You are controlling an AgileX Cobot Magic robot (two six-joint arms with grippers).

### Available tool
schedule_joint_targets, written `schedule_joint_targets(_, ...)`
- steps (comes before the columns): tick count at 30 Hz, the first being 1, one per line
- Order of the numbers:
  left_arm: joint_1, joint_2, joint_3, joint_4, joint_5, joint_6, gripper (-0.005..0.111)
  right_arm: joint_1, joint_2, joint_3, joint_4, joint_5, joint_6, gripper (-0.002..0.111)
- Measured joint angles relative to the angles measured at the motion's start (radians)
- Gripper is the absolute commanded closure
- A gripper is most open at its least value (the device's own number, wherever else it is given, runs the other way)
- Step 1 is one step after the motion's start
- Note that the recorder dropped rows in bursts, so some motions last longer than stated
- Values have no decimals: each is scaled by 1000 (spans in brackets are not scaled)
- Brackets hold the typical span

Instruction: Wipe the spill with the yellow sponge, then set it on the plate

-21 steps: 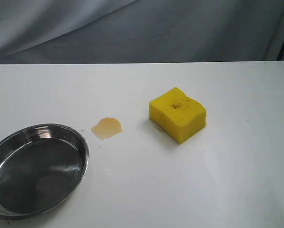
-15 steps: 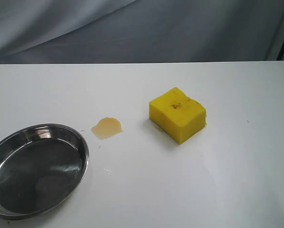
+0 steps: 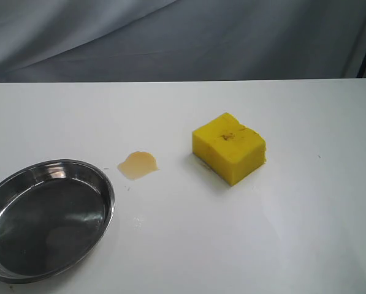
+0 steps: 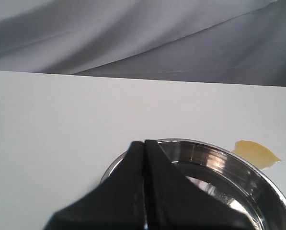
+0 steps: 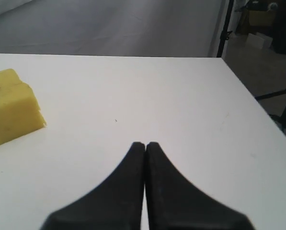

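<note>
The yellow sponge point(image 3: 228, 147) sat right of centre in the exterior view, apart from the spill point(image 3: 137, 165) to its left. The plate point(image 3: 109, 202), at lower left, was cropped by the frame edge. The left gripper point(image 4: 144, 142) and right gripper point(image 5: 145, 143) were clenched on nothing.

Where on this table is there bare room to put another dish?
The widest bare stretch of the table lies right of the yellow sponge. The strip behind the spill and sponge, up to the far edge, is bare too. Tightest is the near left, where the plate sits close beside the spill.
</note>
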Motion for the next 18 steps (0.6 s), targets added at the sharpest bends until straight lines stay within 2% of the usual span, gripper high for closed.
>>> schedule_joint_targets(8,0,0,0,0,0,0,107,0,0,0,-57,-106,-26,108)
schedule_joint_targets(10,0,0,0,0,0,0,107,0,0,0,-37,-248,-7,108)
schedule_joint_targets(12,0,0,0,0,0,0,107,0,0,0,58,-425,99,108)
schedule_joint_targets(15,0,0,0,0,0,0,107,0,0,0,167,-839,244,108)
schedule_joint_targets(16,0,0,0,0,0,0,107,0,0,-9,175,-862,277,108)
schedule_joint_targets(18,0,0,0,0,0,0,107,0,10,-93,184,-793,332,108)
